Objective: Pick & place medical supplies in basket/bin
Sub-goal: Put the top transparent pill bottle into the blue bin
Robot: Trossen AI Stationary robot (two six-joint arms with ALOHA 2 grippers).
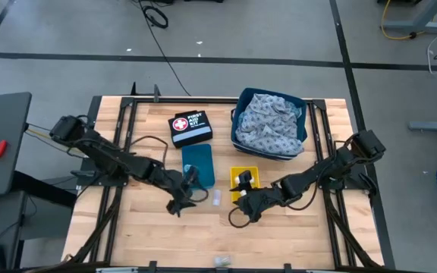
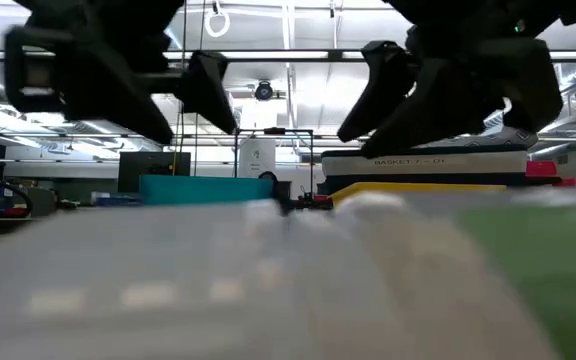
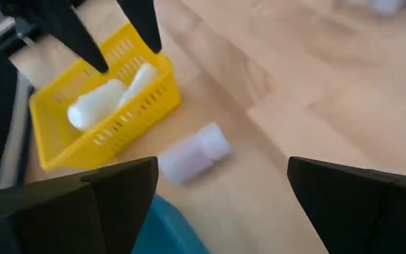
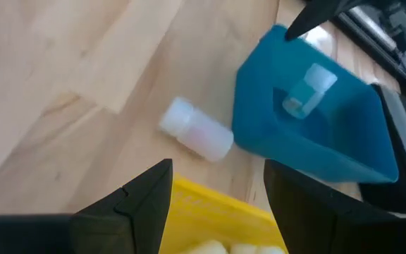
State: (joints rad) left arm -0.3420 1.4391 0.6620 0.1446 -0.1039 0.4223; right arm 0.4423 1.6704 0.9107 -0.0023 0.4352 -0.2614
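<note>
Reaching in from the left of the overhead frame, the left gripper (image 1: 179, 203) hovers low over the wooden counter (image 1: 135, 235), just below the teal bin (image 1: 199, 165). Its fingers (image 3: 83, 204) stand wide apart and hold nothing. A small clear vial (image 1: 215, 199) lies on its side on bare wood just right of this gripper, between the teal bin and the yellow basket (image 1: 243, 184), touching neither gripper. In the left wrist view the same vial (image 3: 192, 152) lies on the boards just beside the yellow basket (image 3: 104, 106), which holds white bottles. The teal bin (image 4: 309, 127), seen from the right wrist, has one small pale vial-like item (image 4: 307, 90) inside it.

Further right in the overhead frame, the right gripper (image 1: 243, 210) sits at the lower edge of the yellow basket, its fingers (image 4: 139, 197) also spread and empty. Above, near the top centre, the black first aid pouch (image 1: 190, 127) rests on the counter. At the upper right, the blue basket (image 1: 270, 121) holds crumpled patterned cloths (image 1: 268, 125).
</note>
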